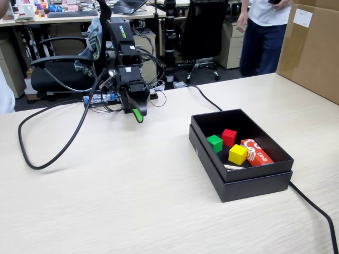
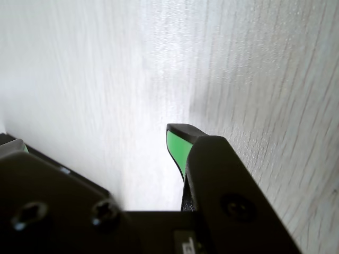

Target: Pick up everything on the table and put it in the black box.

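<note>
The green cube (image 1: 214,143) lies in the black box (image 1: 254,182) — the claw (image 1: 138,115), well apart, holds nothing, its opening unclear.

No text can be read for certain. The red packet (image 1: 257,152) in the black box (image 1: 254,182), well to the right of the claw (image 1: 138,115) in the fixed view, carries white marks too small to read. The brown carton (image 1: 310,50) farther right bears a white label (image 1: 302,17), illegible.
</note>
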You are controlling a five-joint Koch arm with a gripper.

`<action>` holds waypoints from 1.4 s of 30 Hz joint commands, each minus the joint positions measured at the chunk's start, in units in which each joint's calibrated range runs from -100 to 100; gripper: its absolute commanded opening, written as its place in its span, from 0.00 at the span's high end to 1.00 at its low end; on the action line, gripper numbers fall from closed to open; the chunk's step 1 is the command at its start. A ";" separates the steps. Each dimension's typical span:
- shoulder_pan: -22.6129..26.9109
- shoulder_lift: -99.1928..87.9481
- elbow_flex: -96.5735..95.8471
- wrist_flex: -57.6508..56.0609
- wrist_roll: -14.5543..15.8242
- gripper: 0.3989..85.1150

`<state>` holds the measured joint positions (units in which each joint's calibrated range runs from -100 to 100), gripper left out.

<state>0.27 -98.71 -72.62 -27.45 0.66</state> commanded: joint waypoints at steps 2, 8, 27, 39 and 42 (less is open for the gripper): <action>-0.10 -1.18 -2.82 10.39 0.00 0.39; -0.34 -1.07 -11.16 19.46 -0.39 0.39; -1.12 0.20 -24.76 31.64 -1.71 0.43; -1.12 0.08 -24.85 31.21 -1.76 0.43; -1.12 0.08 -24.85 31.21 -1.76 0.43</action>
<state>-0.61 -99.22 -96.71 5.07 -0.81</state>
